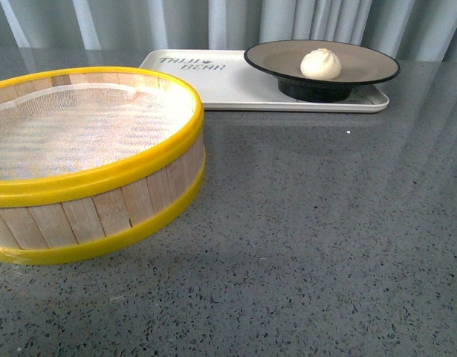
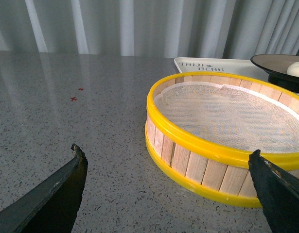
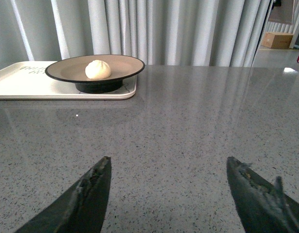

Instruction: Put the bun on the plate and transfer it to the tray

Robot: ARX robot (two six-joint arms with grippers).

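Right wrist view: right claw [image 3: 168, 187] hangs spread and empty over the counter [image 3: 188, 131]. Well beyond it, the bun [image 3: 97, 69] sits on the plate [image 3: 125, 65], on the tray [image 3: 23, 87]. Left claw [image 2: 168, 182], likewise spread, faces the steamer basket [image 2: 188, 167]; frame edge crops the plate.
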